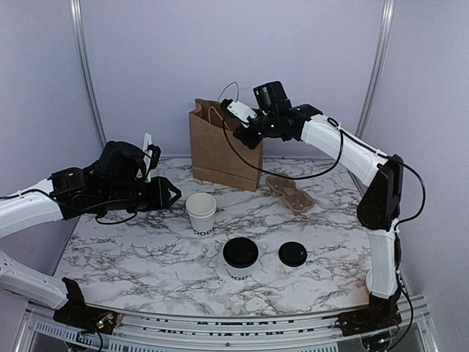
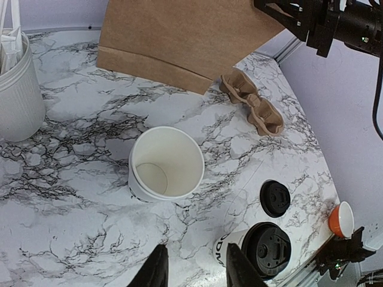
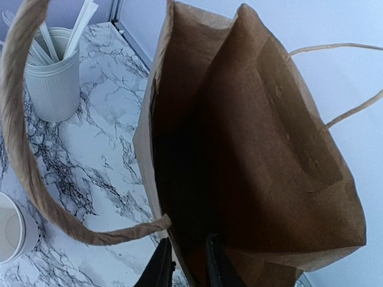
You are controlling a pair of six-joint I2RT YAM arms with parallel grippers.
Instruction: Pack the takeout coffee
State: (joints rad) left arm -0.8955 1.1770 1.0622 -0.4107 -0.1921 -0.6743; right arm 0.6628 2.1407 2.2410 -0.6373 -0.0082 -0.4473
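The black lettering on the takeout coffee point(image 2: 256, 251) is cut off and unreadable. The lidded cup stands just right of the left gripper point(image 2: 196, 248), whose fingers hang slightly apart around nothing above the marble table point(image 2: 72, 227), with the stack of cups point(image 2: 166, 164) ahead. The right gripper point(image 3: 187, 242), its arm stretched high and angled down, holds its fingers slightly apart around the near rim of the paper bag point(image 3: 269, 149), whose mouth gapes ahead.

Top external: high, behind the arm bases, facing the back wall; whole worktop point(image 1: 132, 257) in frame. Left wrist: mid-height, angled down; shares takeout coffee point(image 2: 263, 248) with top. Right wrist: close above paper bag point(image 3: 269, 149) mouth. All 3 views share the paper bag.
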